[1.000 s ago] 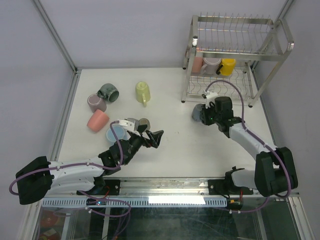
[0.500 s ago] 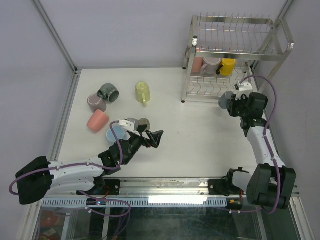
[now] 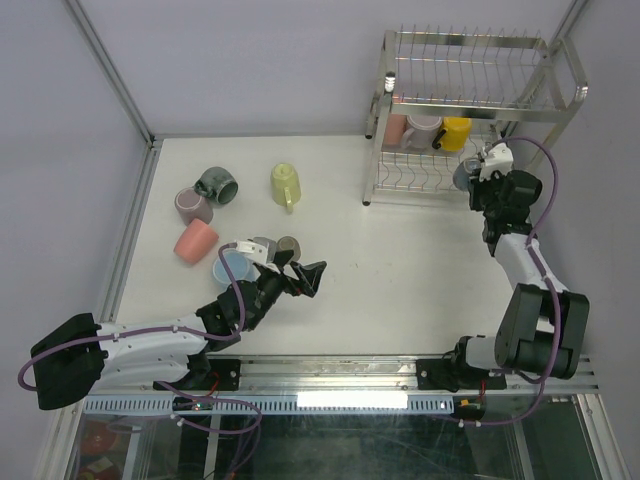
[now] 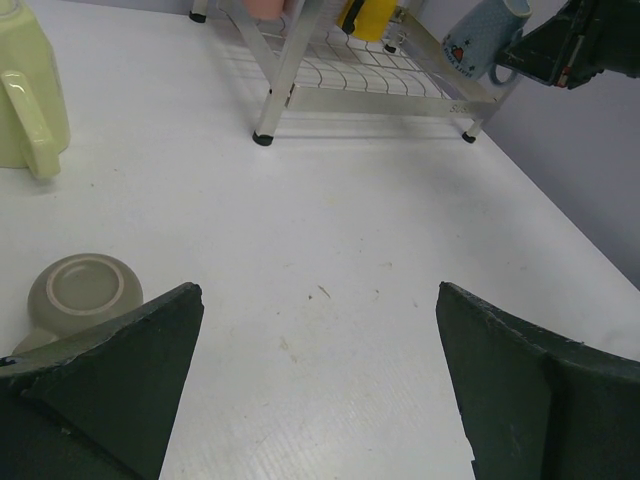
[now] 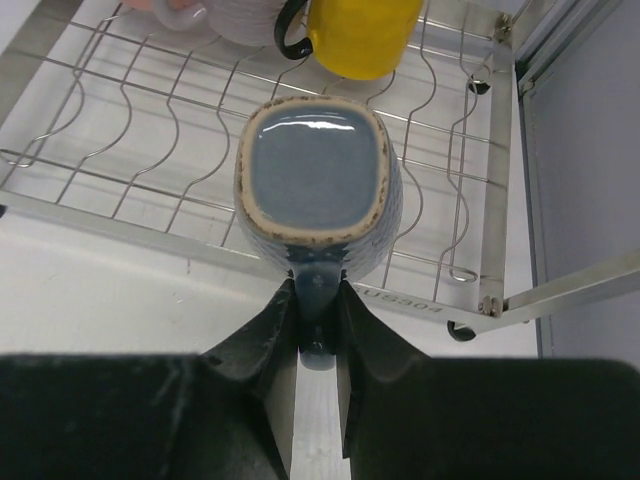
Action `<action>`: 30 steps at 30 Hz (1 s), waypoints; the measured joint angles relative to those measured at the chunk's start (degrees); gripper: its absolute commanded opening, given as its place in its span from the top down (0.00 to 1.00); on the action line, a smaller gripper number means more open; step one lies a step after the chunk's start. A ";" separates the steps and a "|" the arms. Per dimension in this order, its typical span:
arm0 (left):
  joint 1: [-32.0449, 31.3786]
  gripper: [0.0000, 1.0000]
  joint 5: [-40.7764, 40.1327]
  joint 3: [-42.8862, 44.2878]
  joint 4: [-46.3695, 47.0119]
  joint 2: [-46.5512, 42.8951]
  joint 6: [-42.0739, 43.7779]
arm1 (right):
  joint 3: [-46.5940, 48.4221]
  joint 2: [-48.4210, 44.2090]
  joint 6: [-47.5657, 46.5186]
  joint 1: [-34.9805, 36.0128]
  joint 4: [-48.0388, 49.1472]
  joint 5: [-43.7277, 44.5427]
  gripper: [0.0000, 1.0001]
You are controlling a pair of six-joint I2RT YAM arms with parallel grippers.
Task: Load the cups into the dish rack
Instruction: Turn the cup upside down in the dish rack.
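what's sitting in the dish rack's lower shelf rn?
Three cups at the back of the dish rack's lower shelf: pink cup, mauve cup, yellow mug. The grey-blue mug in the right gripper covers part of the front wires in the wrist view.

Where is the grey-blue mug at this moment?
Top view, far right: the right gripper holds the grey-blue mug by its handle at the dish rack's lower shelf, near the yellow mug.

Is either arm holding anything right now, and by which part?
The right end effector grips the blue mug by its handle; the left end effector is open and holds nothing.
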 measured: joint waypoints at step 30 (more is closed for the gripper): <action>0.00 0.01 -0.17 0.00 -0.07 1.46 0.02 | 12.37 33.86 -4.85 0.13 29.90 13.57 1.00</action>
